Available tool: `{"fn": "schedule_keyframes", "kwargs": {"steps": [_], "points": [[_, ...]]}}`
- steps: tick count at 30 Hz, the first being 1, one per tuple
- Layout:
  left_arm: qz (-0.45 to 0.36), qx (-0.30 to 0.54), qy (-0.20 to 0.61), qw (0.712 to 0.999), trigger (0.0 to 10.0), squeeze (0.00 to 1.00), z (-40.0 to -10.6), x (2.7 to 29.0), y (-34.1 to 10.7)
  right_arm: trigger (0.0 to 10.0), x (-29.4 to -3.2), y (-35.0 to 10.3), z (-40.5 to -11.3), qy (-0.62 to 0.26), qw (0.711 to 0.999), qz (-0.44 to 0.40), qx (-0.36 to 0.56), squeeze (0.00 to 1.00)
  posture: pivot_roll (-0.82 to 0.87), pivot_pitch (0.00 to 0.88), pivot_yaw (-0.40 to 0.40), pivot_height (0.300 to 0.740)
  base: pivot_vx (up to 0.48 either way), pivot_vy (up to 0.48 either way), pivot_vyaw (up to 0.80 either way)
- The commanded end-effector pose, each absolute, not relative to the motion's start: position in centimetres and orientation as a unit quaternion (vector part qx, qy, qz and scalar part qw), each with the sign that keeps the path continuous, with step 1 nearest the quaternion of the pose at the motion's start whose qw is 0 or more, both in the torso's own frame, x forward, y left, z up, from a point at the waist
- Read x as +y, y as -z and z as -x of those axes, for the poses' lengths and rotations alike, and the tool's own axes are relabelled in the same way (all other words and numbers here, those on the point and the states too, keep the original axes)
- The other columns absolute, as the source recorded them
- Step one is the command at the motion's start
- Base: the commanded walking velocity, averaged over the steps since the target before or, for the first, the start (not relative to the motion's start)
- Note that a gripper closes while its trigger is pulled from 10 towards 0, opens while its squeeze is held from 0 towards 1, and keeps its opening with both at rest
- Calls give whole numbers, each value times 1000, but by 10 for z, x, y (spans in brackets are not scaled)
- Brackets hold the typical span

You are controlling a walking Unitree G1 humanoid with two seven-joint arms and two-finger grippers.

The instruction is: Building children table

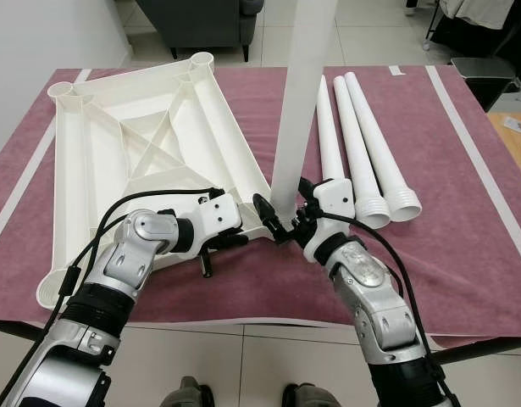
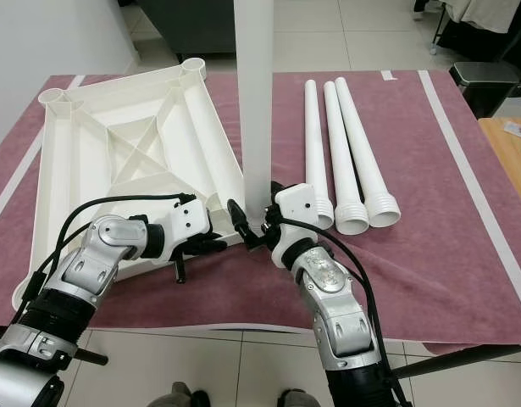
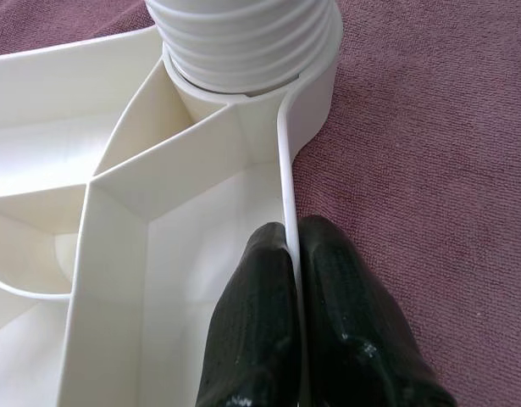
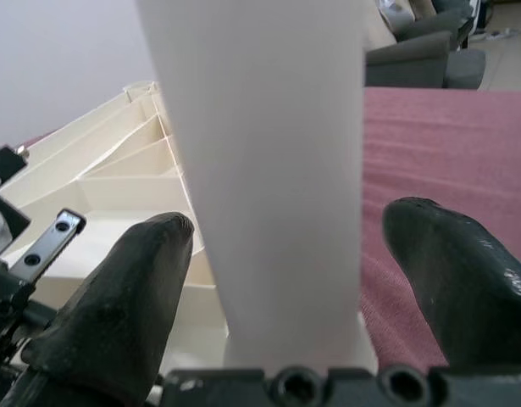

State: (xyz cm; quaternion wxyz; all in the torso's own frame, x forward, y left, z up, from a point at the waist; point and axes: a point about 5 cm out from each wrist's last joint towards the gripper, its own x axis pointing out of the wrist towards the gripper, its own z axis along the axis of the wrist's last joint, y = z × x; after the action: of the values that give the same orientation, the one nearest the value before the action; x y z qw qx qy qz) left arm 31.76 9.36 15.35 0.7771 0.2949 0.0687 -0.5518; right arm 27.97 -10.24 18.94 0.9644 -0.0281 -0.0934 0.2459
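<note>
On maroon cloth over tiled floor, upturned tabletop.

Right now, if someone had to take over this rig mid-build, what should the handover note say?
Left gripper: jaws shut on the rim of the upside-down white tabletop, near its front right corner, steadying it.
Right gripper: jaws either side of the upright white leg, with small gaps showing, so not clamped.
Done: that leg stands in the front right corner socket, its threads still showing above the socket, so it is not fully screwed in.
Left: finish seating it, then fit the three spare legs lying side by side on the maroon cloth to the right of the tabletop.
</note>
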Motion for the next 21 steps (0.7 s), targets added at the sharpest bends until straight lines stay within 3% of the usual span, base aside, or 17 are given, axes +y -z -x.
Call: {"fn": "schedule_keyframes", "kwargs": {"steps": [1, 13, 21], "points": [[-296, 88, 542, 781, 0, 0, -316, 95, -141, 10000, -101, -199, -278, -267, 957, 25, -113, 0, -34, 125, 95, 740, 0, 0, 0], [-288, 82, 564, 769, 0, 0, -308, 96, -144, 10000, -110, -198, -285, -376, 922, 41, -89, 0, -25, 128, 104, 740, 0, 0, 0], [-320, 75, 589, 738, 0, 0, -297, 115, -156, 10000, -105, -204, -292, -456, 884, 63, -78, 0, 4, 127, 97, 740, 0, 0, 0]]}}
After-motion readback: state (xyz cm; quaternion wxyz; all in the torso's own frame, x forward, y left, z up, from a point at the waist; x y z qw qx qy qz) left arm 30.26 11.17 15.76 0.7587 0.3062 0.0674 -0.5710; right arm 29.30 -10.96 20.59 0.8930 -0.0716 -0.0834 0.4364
